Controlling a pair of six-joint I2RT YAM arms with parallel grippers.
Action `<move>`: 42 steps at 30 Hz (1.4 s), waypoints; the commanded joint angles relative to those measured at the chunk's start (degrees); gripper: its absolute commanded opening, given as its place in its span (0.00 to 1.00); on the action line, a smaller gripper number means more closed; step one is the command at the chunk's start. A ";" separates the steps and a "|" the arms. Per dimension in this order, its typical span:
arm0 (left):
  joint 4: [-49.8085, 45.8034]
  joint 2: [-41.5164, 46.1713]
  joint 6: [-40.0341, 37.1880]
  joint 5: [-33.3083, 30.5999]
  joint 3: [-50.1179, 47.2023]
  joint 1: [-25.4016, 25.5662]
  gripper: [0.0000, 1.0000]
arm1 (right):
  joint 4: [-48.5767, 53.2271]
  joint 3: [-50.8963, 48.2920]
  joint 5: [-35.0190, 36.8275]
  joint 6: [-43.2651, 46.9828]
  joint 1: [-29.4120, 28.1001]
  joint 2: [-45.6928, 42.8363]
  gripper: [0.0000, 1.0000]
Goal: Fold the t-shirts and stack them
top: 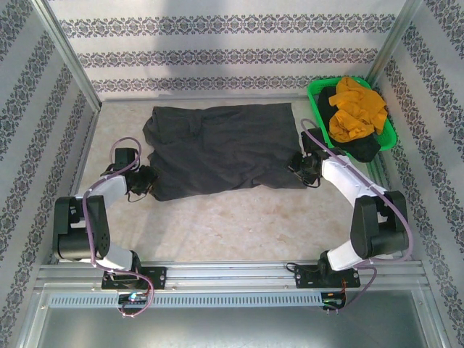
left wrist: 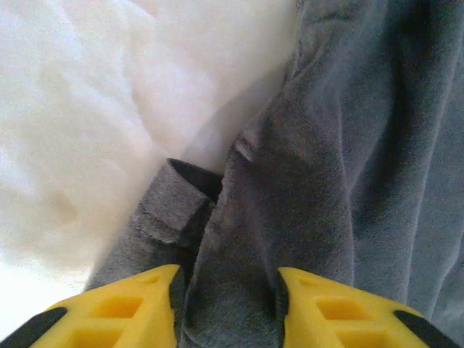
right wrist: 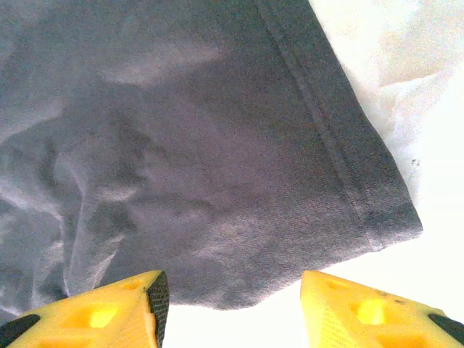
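Observation:
A dark charcoal-grey t-shirt (top: pixel 225 148) lies spread and wrinkled across the middle of the table. My left gripper (top: pixel 148 181) is at its near left corner. In the left wrist view a raised fold of the grey cloth (left wrist: pixel 290 188) fills the gap between the yellow fingers of that gripper (left wrist: pixel 228 279), which is closing on it. My right gripper (top: pixel 304 168) sits at the near right corner. It is open (right wrist: pixel 232 286), with the shirt's hemmed edge (right wrist: pixel 239 217) lying just ahead between the spread fingers. A mustard-orange t-shirt (top: pixel 355 109) lies crumpled on a blackish t-shirt (top: pixel 360 148) in the basket.
A bright green plastic basket (top: pixel 316 88) stands at the back right corner, close to my right arm. Patterned walls enclose the table on three sides. Pale bare tabletop (top: pixel 239 225) stretches between the shirt and the arm bases.

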State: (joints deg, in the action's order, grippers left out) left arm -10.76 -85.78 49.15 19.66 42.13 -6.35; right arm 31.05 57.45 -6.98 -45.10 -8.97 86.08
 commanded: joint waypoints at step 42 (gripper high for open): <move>-7.04 16.08 7.52 -9.53 16.17 3.44 0.00 | -2.60 -0.89 8.04 -3.41 4.31 7.66 0.09</move>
State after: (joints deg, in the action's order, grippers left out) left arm -16.38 -70.65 58.11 11.29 56.18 -2.96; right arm 25.02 53.82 -2.96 -50.83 -4.97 94.65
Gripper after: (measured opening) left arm 0.049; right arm 0.111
